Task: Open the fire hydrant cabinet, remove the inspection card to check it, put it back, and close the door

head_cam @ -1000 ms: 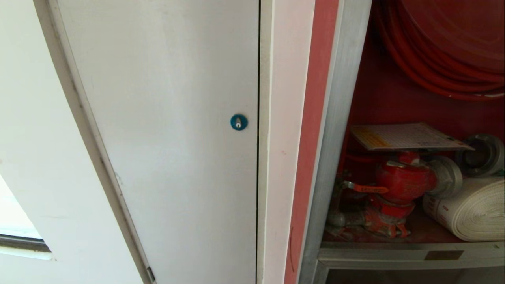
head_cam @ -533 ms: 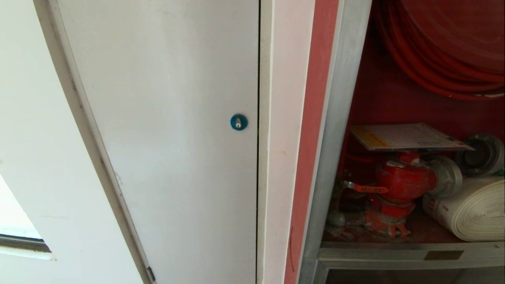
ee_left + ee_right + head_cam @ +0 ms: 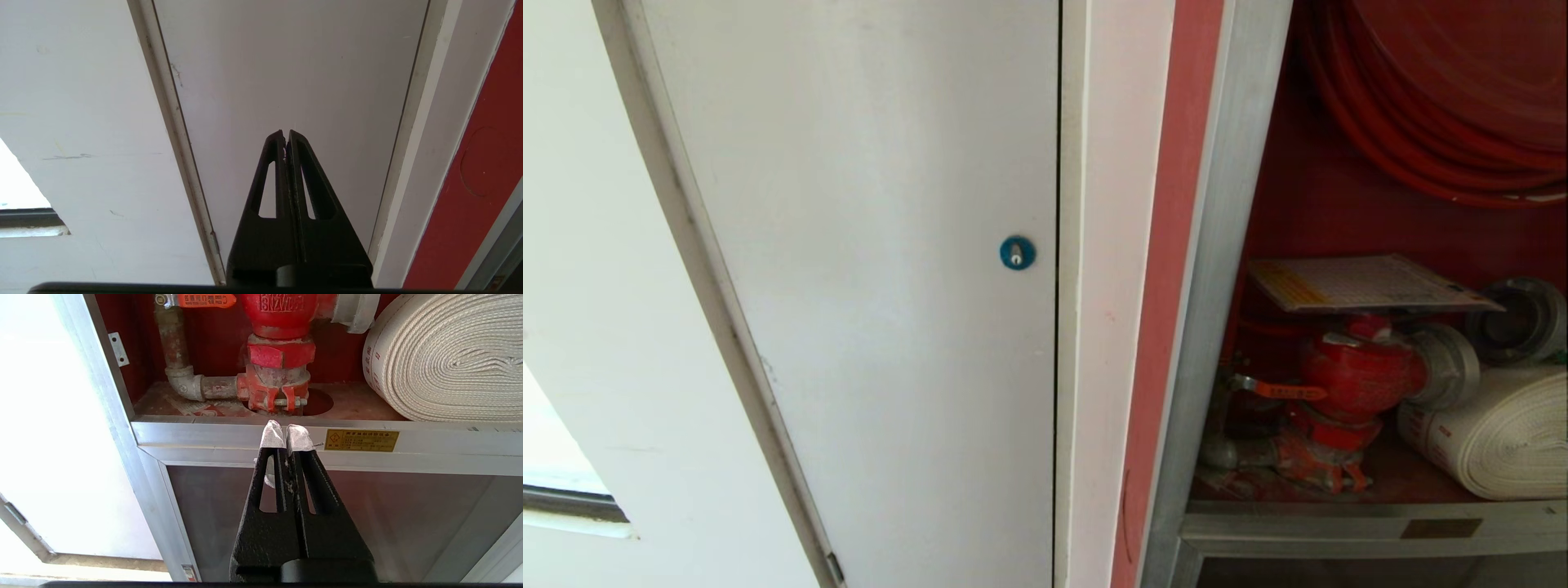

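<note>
The fire hydrant cabinet [image 3: 1225,245] stands with its red inside uncovered; its door is out of view. The inspection card [image 3: 1364,283], a white printed sheet, lies flat on top of the red valve [image 3: 1356,376]. A white rolled hose [image 3: 1494,433] rests beside the valve, under the red hose reel [image 3: 1445,98]. My right gripper [image 3: 286,428] is shut and empty, its white-wrapped tips level with the cabinet's silver sill [image 3: 196,433], below the valve [image 3: 280,310]. My left gripper [image 3: 286,132] is shut and empty, facing the panel door. Neither arm shows in the head view.
A plain grey-white panel door [image 3: 874,286] with a blue round lock [image 3: 1017,252] fills the left side, and white wall lies beyond it. Below the sill sits a smaller dark glass door [image 3: 367,518], with a yellow plate [image 3: 361,440] above it.
</note>
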You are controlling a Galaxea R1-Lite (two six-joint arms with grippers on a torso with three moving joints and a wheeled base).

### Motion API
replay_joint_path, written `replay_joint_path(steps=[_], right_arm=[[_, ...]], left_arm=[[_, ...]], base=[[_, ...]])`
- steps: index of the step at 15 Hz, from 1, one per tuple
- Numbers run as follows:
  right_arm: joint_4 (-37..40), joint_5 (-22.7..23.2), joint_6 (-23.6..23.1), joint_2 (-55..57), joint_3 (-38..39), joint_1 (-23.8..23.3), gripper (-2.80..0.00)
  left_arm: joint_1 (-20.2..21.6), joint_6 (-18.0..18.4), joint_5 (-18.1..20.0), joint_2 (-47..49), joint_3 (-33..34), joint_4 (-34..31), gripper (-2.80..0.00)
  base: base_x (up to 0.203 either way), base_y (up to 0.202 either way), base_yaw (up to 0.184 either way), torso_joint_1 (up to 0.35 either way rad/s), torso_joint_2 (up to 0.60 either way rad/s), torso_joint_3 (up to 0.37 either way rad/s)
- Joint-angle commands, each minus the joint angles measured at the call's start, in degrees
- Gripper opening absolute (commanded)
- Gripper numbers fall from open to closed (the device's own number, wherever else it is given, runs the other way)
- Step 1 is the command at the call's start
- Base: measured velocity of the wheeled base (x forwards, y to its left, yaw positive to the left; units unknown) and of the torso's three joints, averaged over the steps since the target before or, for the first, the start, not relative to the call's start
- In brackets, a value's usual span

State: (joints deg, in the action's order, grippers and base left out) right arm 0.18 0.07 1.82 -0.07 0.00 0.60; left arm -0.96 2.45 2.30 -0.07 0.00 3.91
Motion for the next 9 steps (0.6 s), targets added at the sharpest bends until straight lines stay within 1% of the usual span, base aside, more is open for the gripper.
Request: replay_joint_path(steps=[1, 9], right_arm=[[0.0, 0.0, -0.1, 0.1, 0.0, 0.0, -2.8], [0.0, 0.0, 0.0, 0.1, 0.0, 0.0, -2.8]], left_arm=[[0.0, 0.0, 0.0, 0.1, 1.6, 0.0, -2.8], [0.0, 0.0, -0.1, 0.1, 1.6, 0.0, -2.8]], base=[[0.0, 0.0, 0.0, 0.0, 0.0, 0.0], [0.0, 0.0, 0.0, 0.0, 0.0, 0.0]])
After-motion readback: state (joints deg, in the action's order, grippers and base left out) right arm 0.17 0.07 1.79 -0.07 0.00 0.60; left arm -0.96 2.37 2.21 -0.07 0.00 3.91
